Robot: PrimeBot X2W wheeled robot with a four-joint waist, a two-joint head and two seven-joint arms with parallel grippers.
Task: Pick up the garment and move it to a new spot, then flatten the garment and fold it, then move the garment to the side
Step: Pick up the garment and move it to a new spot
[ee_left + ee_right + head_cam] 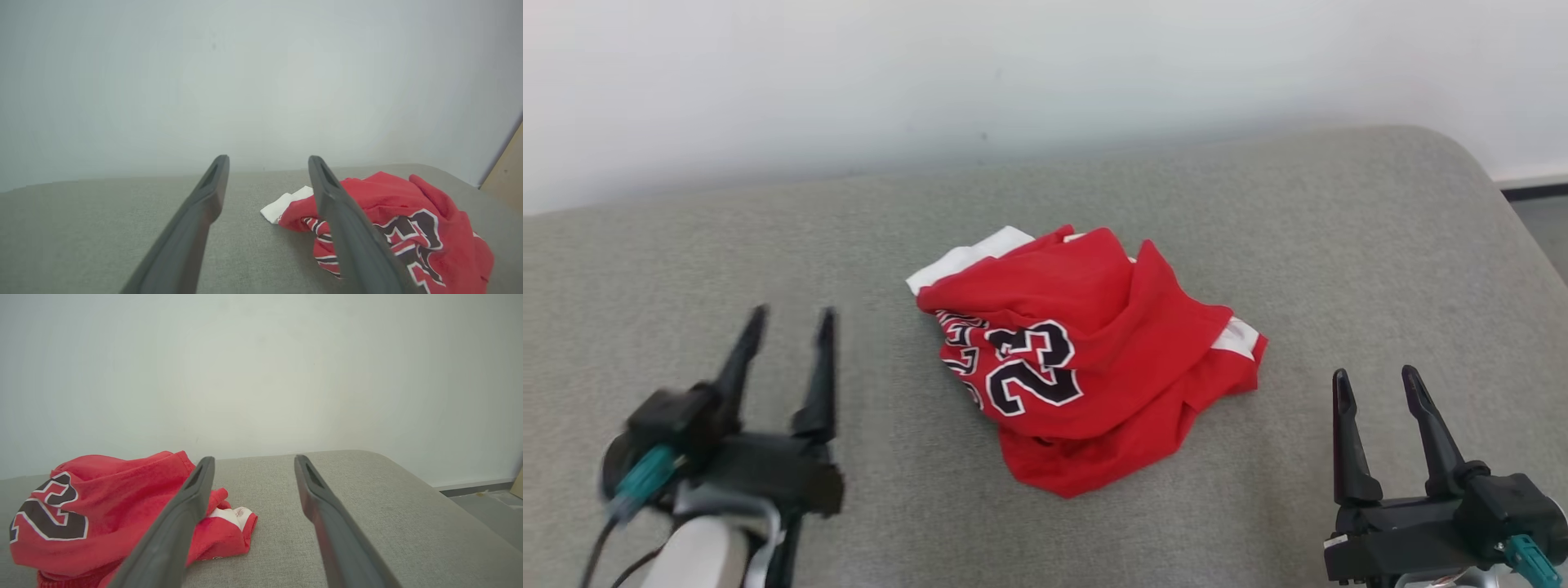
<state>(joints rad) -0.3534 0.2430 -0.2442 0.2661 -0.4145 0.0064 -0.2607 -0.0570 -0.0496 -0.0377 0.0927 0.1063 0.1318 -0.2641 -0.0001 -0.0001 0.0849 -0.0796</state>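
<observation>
Though crumpled in a heap, the garment (1094, 367) rests on the cushion (1372, 245).

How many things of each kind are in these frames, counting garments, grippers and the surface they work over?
Garments: 1, the crumpled red jersey
Grippers: 2, the left gripper and the right gripper, both open and clear of the jersey
Surfaces: 1, the grey cushion
Total: 4

The garment (1094, 359) is soft, matt red cloth with smooth printed black-and-white numerals and white cloth trim. The bench (1339, 245) is covered in grey woven fabric, matt and slightly coarse. The left claw (793, 312) and right claw (1374, 374) have fingers (1347, 441) of matt dark plastic. The wall (1013, 65) is smooth and matt.
</observation>
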